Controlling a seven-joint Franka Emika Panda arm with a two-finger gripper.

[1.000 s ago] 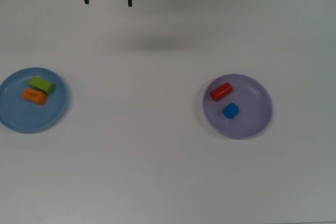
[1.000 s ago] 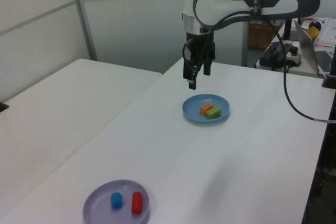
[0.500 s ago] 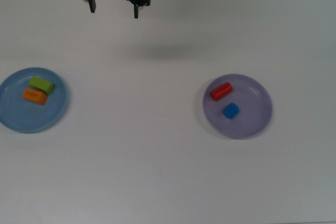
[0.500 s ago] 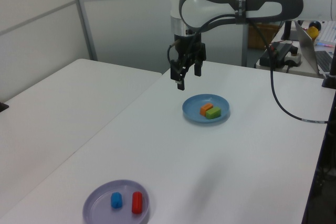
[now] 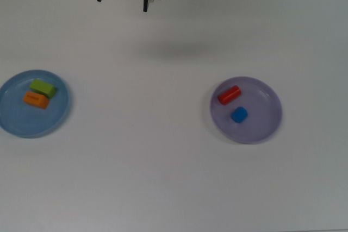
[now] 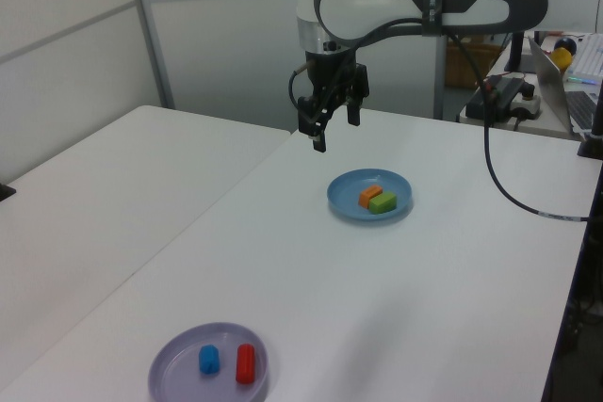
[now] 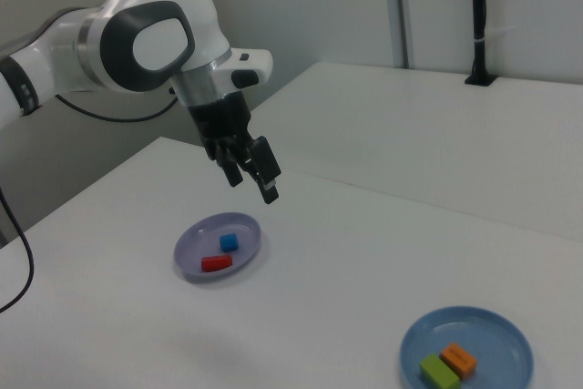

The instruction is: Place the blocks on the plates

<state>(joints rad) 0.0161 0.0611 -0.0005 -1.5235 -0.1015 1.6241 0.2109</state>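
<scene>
Well below gripper [image 5: 122,2], plated blocks [image 5: 39,93]

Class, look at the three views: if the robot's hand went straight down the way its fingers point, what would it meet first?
Most likely bare white table. The hand hangs open and empty, fingers down, between the blue plate and the purple plate, above neither as far as the views show, though depth is uncertain.
</scene>
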